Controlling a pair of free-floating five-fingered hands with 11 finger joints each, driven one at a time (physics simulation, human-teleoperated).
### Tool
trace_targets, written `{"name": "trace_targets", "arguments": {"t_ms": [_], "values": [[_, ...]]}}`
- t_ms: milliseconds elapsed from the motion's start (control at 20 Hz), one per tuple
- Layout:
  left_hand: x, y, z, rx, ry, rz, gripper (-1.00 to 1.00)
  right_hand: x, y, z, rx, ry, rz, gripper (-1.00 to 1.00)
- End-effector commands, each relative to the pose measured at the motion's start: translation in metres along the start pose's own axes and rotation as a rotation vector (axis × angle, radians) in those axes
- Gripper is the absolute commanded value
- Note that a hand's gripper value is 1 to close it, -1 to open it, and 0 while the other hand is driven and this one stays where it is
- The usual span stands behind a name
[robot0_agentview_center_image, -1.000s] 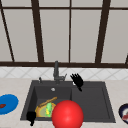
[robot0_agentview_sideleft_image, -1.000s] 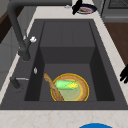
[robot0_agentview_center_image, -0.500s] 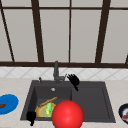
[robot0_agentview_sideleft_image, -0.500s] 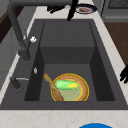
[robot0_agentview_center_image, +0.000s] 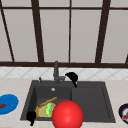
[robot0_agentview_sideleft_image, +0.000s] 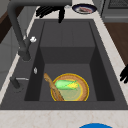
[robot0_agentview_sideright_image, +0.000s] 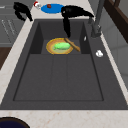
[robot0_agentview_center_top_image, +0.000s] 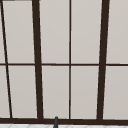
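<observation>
My right hand (robot0_agentview_center_image: 72, 76) hovers over the back of the dark sink (robot0_agentview_center_image: 90, 100), just right of the faucet (robot0_agentview_center_image: 56, 72). Its fingers are drawn together, and one points down into the basin. In the left side view this right hand (robot0_agentview_sideleft_image: 50, 11) lies close under the spout's end (robot0_agentview_sideleft_image: 37, 3). The right side view has the same right hand (robot0_agentview_sideright_image: 75, 12) reaching toward the faucet (robot0_agentview_sideright_image: 96, 22). My left hand (robot0_agentview_center_image: 31, 117) hangs relaxed at the sink's front left corner, holding nothing. A yellow plate (robot0_agentview_sideleft_image: 83, 91) in the basin carries a corn cob (robot0_agentview_sideleft_image: 65, 85) and a wooden spoon (robot0_agentview_sideleft_image: 51, 86).
A red ball (robot0_agentview_center_image: 67, 115) floats in front of the sink. On the left counter lies a blue plate (robot0_agentview_center_image: 7, 103). A dark bowl (robot0_agentview_center_image: 124, 113) with food stands on the right counter. Behind the faucet is a window (robot0_agentview_center_top_image: 70, 62).
My right hand has moved back toward the faucet spout and drawn its fingers closer together. The left hand has stayed where it was.
</observation>
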Motion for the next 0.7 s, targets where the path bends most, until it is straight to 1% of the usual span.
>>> {"name": "trace_targets", "arguments": {"t_ms": [0,150,300,650], "values": [[0.000,0.000,0.000,0.000,0.000,0.000,0.00,-0.009,0.000,-0.024,0.054,-0.021,-0.044,-1.00],[0.000,0.000,0.000,0.000,0.000,0.000,0.00,-0.018,0.003,-0.048,0.066,-0.019,-0.051,-1.00],[0.000,0.000,0.000,0.000,0.000,0.000,0.00,-0.020,0.014,-0.076,0.085,-0.017,-0.059,-1.00],[0.000,0.000,0.000,0.000,0.000,0.000,0.00,-0.029,0.042,-0.139,0.083,-0.008,-0.043,-1.00]]}}
